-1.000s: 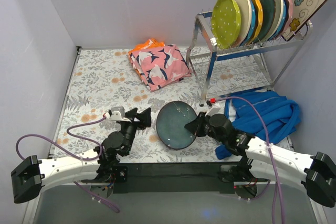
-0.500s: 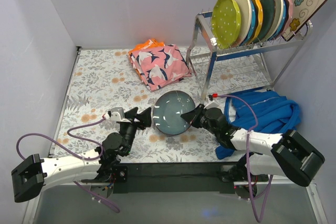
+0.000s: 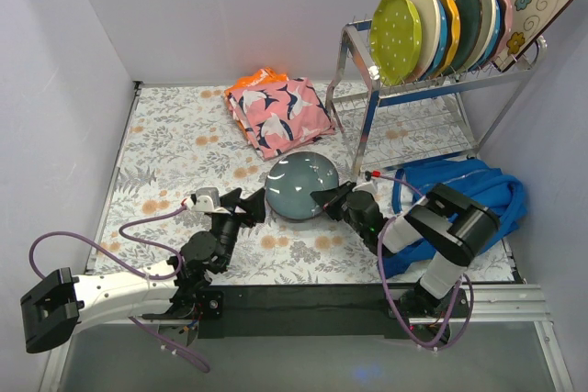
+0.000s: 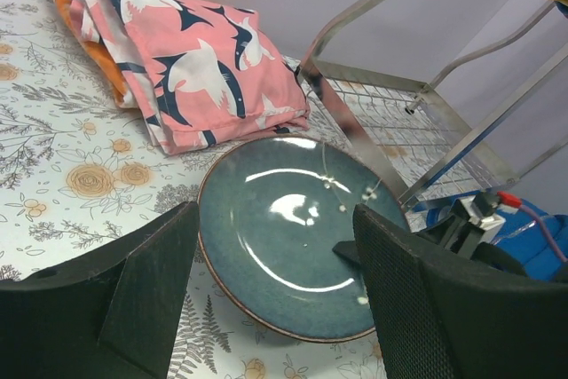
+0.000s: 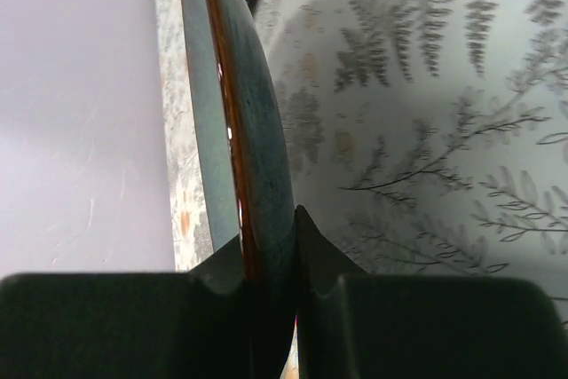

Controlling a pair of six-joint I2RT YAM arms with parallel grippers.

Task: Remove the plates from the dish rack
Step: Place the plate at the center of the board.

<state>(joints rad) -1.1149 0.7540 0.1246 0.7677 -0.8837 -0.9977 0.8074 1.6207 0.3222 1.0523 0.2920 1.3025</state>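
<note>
One dark teal plate (image 3: 299, 186) pinched by rim in my right gripper (image 3: 329, 197), jaws tight on edge. Plate tilted, low over floral table (image 3: 175, 144), just in front of dish rack (image 3: 418, 89). Meanwhile my left gripper (image 3: 250, 208) spread wide, holding nothing, close beside plate's left edge. Other plates (image 3: 441, 20) standing in rack's top tier.

Both arms are white shells broken up by chunky black joints. The left arm (image 3: 119, 289) trails a purple cable (image 3: 35, 250) looping out toward eight o'clock. The right arm (image 3: 452, 222) carries a second cable (image 4: 537, 217), purple too, capped by a red plug (image 4: 506, 199). The left gripper (image 4: 275, 219) has broad, matte-black, grainy fingers (image 4: 408, 299).
</note>
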